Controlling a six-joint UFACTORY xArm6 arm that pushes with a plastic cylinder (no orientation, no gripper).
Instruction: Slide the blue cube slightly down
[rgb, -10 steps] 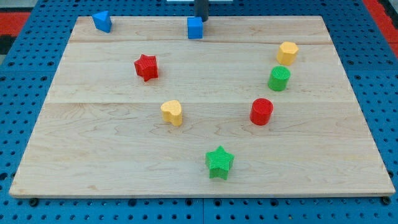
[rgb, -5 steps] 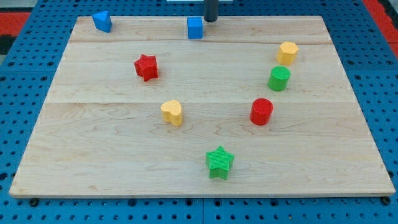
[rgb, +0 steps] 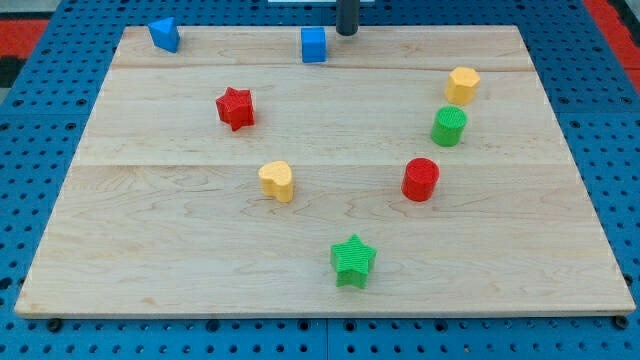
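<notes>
The blue cube (rgb: 314, 45) sits near the top edge of the wooden board (rgb: 200, 260), a little left of centre. My tip (rgb: 346, 33) is at the view's top, just right of the cube and slightly above it, with a small gap between them. The rod runs up out of the frame.
A blue wedge-like block (rgb: 165, 34) lies at the top left. A red star (rgb: 235, 108), a yellow heart (rgb: 277, 181), a green star (rgb: 352, 261), a red cylinder (rgb: 420, 179), a green cylinder (rgb: 449, 126) and a yellow block (rgb: 461, 85) are spread over the board.
My tip has moved right, from just above the blue cube to its upper right. The blue cube and the other blocks have not moved.
</notes>
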